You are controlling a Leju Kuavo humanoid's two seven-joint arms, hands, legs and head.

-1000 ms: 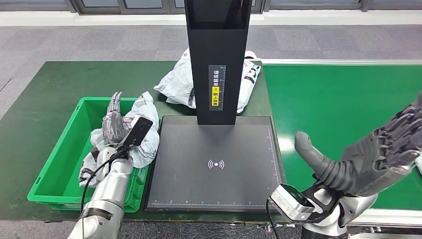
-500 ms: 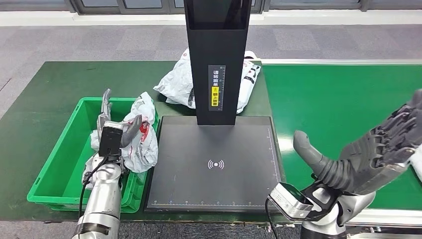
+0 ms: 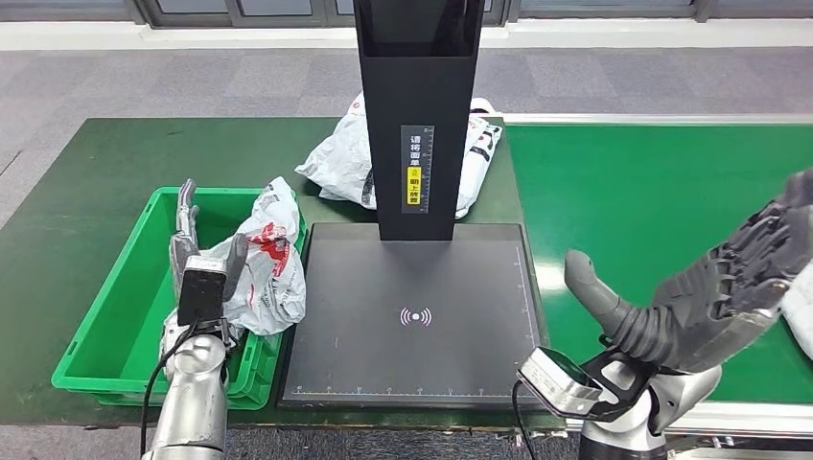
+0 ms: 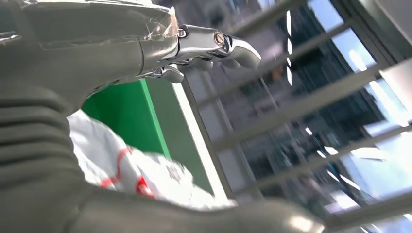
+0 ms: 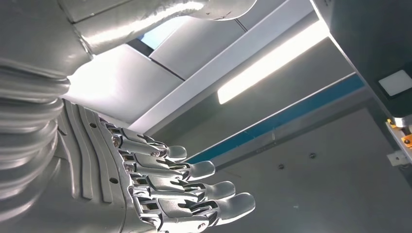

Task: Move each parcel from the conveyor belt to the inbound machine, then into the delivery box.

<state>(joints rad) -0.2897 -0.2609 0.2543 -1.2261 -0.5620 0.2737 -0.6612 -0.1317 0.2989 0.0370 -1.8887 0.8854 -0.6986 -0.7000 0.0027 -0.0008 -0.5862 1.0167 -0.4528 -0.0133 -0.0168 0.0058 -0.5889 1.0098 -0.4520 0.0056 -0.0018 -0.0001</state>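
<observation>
A crumpled white parcel with red print (image 3: 270,268) lies in the green delivery box (image 3: 115,316), leaning on the wall nearest the machine. My left hand (image 3: 189,247) stands just beside it over the box, fingers straight and apart, holding nothing. In the left wrist view the fingers (image 4: 214,44) are clear of the parcel (image 4: 121,167). My right hand (image 3: 714,292) hovers open above the green conveyor belt (image 3: 652,182), its fingers (image 5: 194,194) spread. The corner of another white parcel (image 3: 801,309) shows on the belt at the far right, past that hand.
The black inbound machine has a flat scan plate (image 3: 412,316) and a tall column (image 3: 417,115) between box and belt. Behind the column lies a white bag with black print (image 3: 345,158) on the green table (image 3: 86,182).
My left hand has risen and moved left, away from the white parcel; the parcel now rests in the box. The right hand has barely shifted.
</observation>
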